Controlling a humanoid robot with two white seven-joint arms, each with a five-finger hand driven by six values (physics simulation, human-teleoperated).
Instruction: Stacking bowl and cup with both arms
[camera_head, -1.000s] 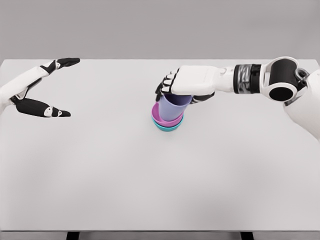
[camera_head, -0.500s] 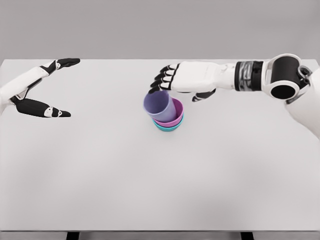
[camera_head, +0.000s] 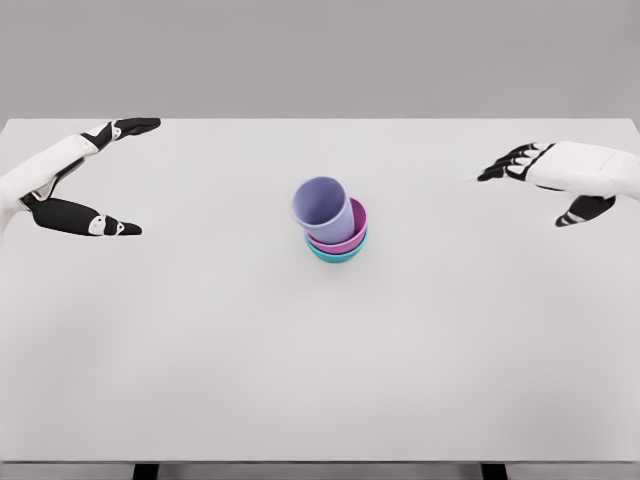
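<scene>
A lavender cup (camera_head: 322, 208) stands tilted inside a magenta bowl (camera_head: 350, 232), which is nested in a teal bowl (camera_head: 335, 255) at the middle of the white table (camera_head: 320, 360). My right hand (camera_head: 535, 178) hovers far to the right of the stack, fingers spread and holding nothing. At the far left my left hand (camera_head: 120, 175) is held open, thumb and fingers wide apart, well away from the stack.
My right hand let go of the lavender cup, leaving it leaning in the magenta bowl, and drew back to the right edge. The left hand has not moved.
</scene>
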